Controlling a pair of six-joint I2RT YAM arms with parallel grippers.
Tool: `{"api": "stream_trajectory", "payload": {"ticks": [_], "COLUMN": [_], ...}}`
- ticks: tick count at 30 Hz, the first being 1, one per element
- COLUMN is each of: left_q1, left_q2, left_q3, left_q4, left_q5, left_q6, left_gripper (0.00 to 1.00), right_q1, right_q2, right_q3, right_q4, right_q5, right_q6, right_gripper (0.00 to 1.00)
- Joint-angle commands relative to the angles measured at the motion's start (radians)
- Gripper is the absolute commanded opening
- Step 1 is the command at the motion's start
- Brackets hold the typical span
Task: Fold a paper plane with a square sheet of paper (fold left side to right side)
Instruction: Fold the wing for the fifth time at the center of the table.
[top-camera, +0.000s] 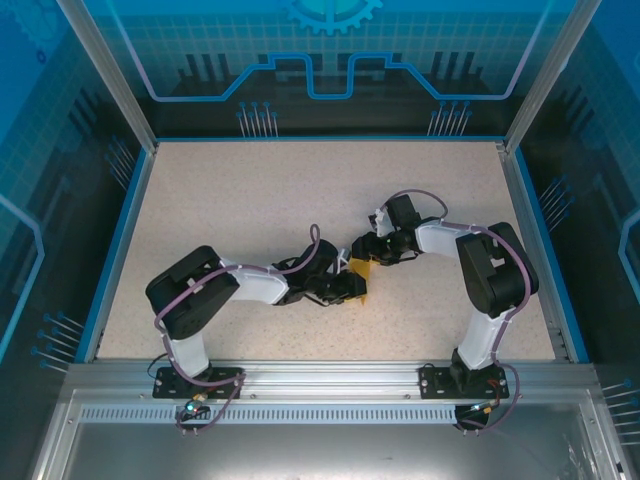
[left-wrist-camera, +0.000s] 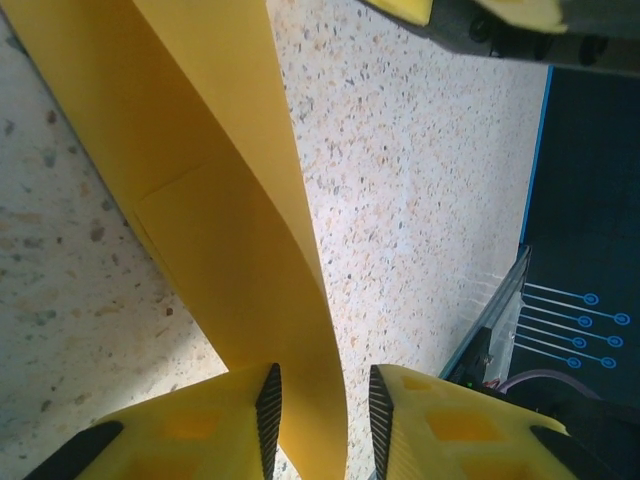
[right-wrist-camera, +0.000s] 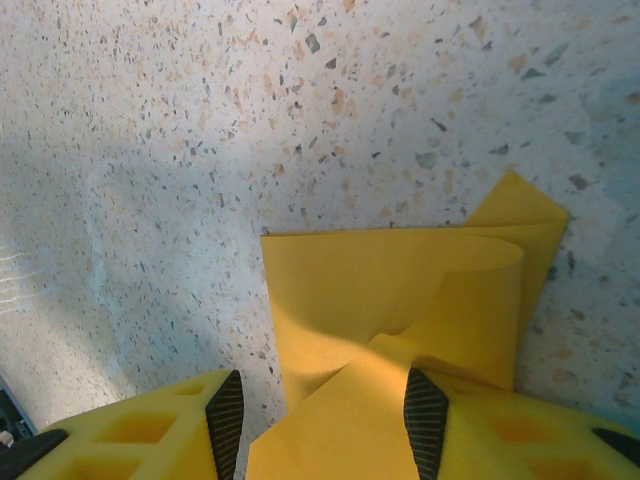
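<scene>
Beige speckled desk (top-camera: 250, 190) carries the whole job, and the action sits around the middle of it, where both arms reach in toward each other. The orange-yellow sheet (right-wrist-camera: 400, 290) lies there between them, partly folded, with one flap lifted and curling up off the surface.

Left pincer (left-wrist-camera: 323, 405) has its jaws apart with that raised flap running up between them. I can see a sliver of desk between the paper and one pad (left-wrist-camera: 382, 420), so I wouldn't call it a real pinch. Right pincer (right-wrist-camera: 325, 420) is spread too, straddling the folded part low over the desk, and I can't tell if it's actually pressing down.

My take on doing this fold well: get a firm nip on the flap near its edge first and have the right side pin the flat layers so nothing slides. Then carry the flap across in a low arc and line up the edges before flattening. Thin paper like this probably buckles if it's dragged.
</scene>
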Motion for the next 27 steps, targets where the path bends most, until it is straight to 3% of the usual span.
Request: {"api": "stream_trajectory", "payload": {"ticks": [1, 27], "left_q1": [-0.015, -0.058], "left_q2": [0.012, 0.075], "left_q3": [0.027, 0.114], "left_q4": [-0.043, -0.200], "left_q5": [0.028, 0.046], "left_q6": [-0.004, 0.037], "left_gripper": [0.28, 0.16], "right_q1": [-0.010, -0.006], "right_q2": [0.036, 0.052], "right_q3": [-0.035, -0.023], "right_q4": [-0.080, -0.100], "right_q5": [0.064, 0.073], "right_q6": [-0.019, -0.025], "right_gripper": [0.51, 0.51]}}
